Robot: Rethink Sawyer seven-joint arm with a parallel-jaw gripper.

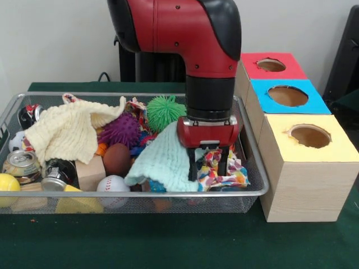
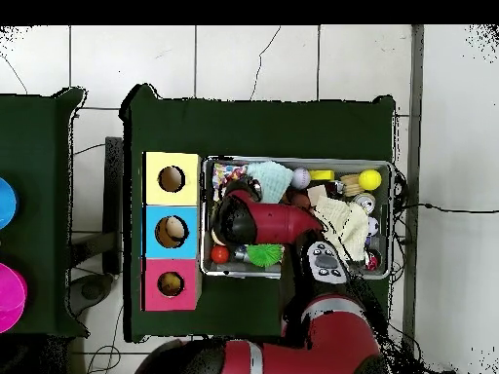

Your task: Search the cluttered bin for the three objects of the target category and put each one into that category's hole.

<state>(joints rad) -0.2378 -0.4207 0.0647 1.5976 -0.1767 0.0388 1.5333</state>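
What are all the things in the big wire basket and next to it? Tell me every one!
bin: one, silver wire mesh, on the green table
cream cloth: one, pale yellow, draped over the left side of the pile
mint cloth: one, light green, in the middle of the bin
patterned cloth: one, many colours, at the bin's right end
spiky balls: two, green at the back, purple beside it
baseball: one, white, at the front rim
brown ball: one, behind the baseball
yellow ball: one, far left
cans: two, silver, front left
wooden boxes: three, tops red, blue, yellow, right of the bin
gripper: one, red and black, down between the mint and patterned cloths
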